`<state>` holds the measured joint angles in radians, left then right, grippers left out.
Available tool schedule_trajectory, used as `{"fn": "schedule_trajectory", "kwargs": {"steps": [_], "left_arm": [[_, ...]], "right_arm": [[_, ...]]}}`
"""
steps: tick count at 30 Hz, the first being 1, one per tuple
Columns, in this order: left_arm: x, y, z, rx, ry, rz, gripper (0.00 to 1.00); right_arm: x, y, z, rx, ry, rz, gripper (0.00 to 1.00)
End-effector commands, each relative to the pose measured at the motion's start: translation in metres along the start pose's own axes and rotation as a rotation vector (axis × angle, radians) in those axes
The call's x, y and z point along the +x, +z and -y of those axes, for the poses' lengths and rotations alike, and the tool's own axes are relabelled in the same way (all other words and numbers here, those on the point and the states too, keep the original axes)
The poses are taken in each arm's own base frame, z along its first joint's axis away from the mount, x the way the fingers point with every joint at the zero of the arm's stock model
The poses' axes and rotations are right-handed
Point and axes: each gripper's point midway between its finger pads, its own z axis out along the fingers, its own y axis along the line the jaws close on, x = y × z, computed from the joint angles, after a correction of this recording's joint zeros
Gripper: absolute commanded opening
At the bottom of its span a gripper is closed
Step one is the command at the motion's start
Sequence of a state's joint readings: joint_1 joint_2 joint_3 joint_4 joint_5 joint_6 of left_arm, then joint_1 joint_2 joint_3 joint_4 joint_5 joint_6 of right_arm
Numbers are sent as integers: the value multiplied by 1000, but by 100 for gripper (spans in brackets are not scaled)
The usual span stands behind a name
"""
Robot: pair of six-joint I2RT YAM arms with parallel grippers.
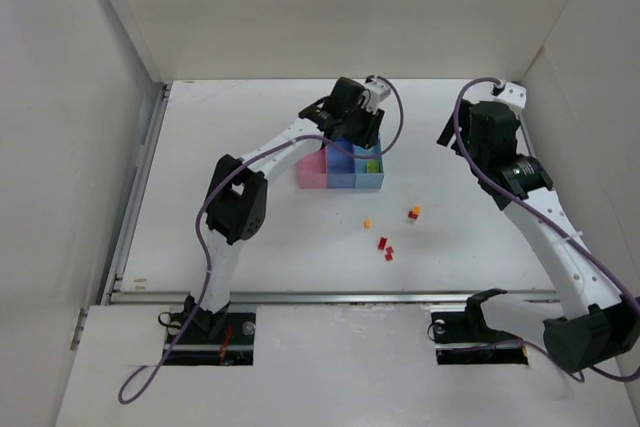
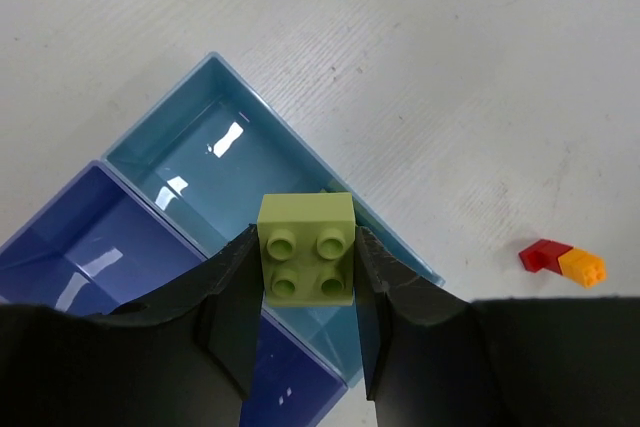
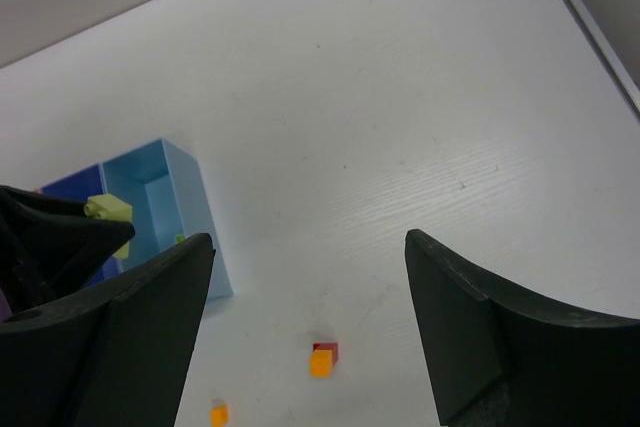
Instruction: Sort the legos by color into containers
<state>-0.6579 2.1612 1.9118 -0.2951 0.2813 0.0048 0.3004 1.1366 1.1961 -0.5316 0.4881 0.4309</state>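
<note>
My left gripper (image 1: 356,125) is shut on the lime-green brick (image 2: 306,249) and holds it studs-up above the light teal bin (image 2: 195,152), near the wall it shares with the medium blue bin (image 2: 85,247). The pink bin (image 1: 312,173) is the left one of the row. A small green bit (image 3: 180,239) shows inside the teal bin. A red-and-orange pair (image 1: 413,213), a lone orange brick (image 1: 368,223) and two red bricks (image 1: 385,248) lie on the table in front of the bins. My right gripper (image 3: 308,242) is open and empty, high above the table to the right of the bins.
White walls enclose the table on the left, back and right. A metal rail (image 1: 330,297) runs along the near edge by the arm bases. The left arm (image 1: 270,152) reaches over the table to the bins.
</note>
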Motion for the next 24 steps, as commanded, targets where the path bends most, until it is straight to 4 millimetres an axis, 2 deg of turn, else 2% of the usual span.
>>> {"fn": "schedule_trajectory", "kwargs": {"steps": [1,4,5,6,12,13,16,17,21,24], "left_arm": [[-36,-8,3,-43,-20,115,0],[-27,-3,-6,-88,-57,99,5],[-27,-3,-5,-88,-71,99,12],[-17,3,-7,-90,-75,77,14],[-7,11,-6,-77,-97,53,28],[-7,11,-6,-77,-97,53,36],[-3,15,-7,-78,-99,44,45],[-3,15,-7,-78,-99,44,51],[-3,15,-9,-90,-110,46,57],[-1,15,-8,-91,-130,38,57]], "right_arm": [[-8,-7,6,5,26,36,83],[-11,-13,9,-2,25,50,83],[-14,-17,10,-7,31,60,83],[-10,-15,11,-3,26,53,83],[-13,-22,13,-11,27,69,83],[-13,-22,13,-11,27,69,83],[-10,-22,13,-16,12,56,84],[-11,-24,13,-16,11,55,84],[-9,-24,14,-12,7,47,84],[-7,-24,14,-17,3,36,84]]}}
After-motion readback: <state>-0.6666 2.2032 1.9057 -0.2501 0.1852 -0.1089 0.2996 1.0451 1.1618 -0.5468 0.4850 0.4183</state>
